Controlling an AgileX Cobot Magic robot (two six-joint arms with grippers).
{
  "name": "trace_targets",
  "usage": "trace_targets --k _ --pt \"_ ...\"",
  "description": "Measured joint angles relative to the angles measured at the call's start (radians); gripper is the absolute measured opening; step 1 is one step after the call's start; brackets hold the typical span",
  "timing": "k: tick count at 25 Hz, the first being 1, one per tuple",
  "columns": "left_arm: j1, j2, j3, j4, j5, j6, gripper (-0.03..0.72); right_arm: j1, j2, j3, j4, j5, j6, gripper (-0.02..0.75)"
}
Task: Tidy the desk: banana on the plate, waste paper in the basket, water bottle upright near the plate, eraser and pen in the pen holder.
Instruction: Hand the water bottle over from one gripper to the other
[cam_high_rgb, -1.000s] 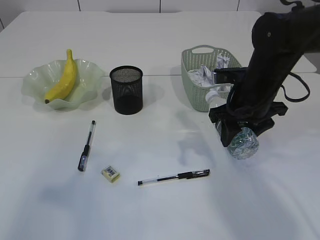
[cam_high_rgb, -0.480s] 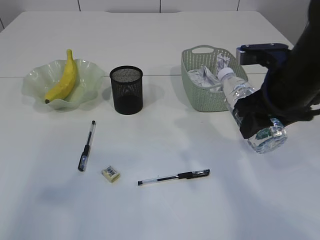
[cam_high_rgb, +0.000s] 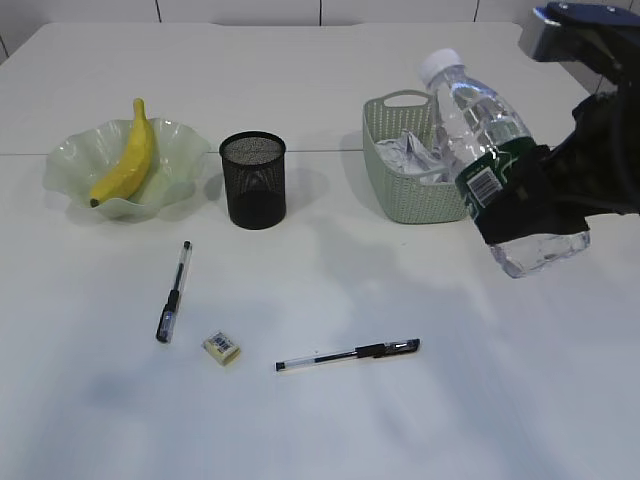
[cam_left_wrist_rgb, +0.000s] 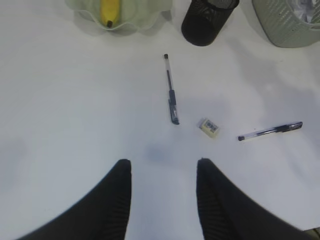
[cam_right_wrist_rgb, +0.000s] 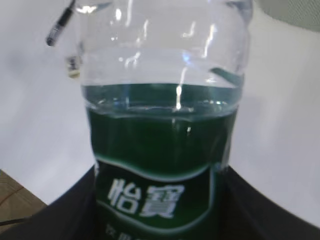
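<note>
My right gripper is shut on the clear water bottle with a green label, holding it tilted in the air right of the basket. The banana lies on the pale green plate. The black mesh pen holder stands beside the plate. Two pens and the eraser lie on the table; they also show in the left wrist view: pens, eraser. Waste paper is in the green basket. My left gripper is open and empty above the table.
The white table has its far edge behind the basket. A wooden floor patch shows past the table edge in the right wrist view.
My right gripper has lifted the bottle off the table and moved it up and right, turning it from lying to tilted with the cap up. Nothing else moved.
</note>
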Motion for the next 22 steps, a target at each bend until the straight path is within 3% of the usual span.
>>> trace_targets --k 4,11,18,22 --pt "0.000 0.000 0.000 -0.028 -0.001 0.000 0.308 0.000 -0.065 0.050 0.139 -0.068 -0.146 0.395" --pt "0.000 0.000 0.000 -0.030 0.030 0.000 0.302 0.000 -0.152 0.139 0.270 -0.228 -0.304 0.393" --pt "0.000 0.000 0.000 -0.030 0.030 0.000 0.298 0.000 -0.154 0.141 0.424 -0.268 -0.481 0.393" --pt "0.000 0.000 0.000 -0.030 0.027 0.000 0.293 0.000 -0.154 0.141 0.446 -0.269 -0.513 0.393"
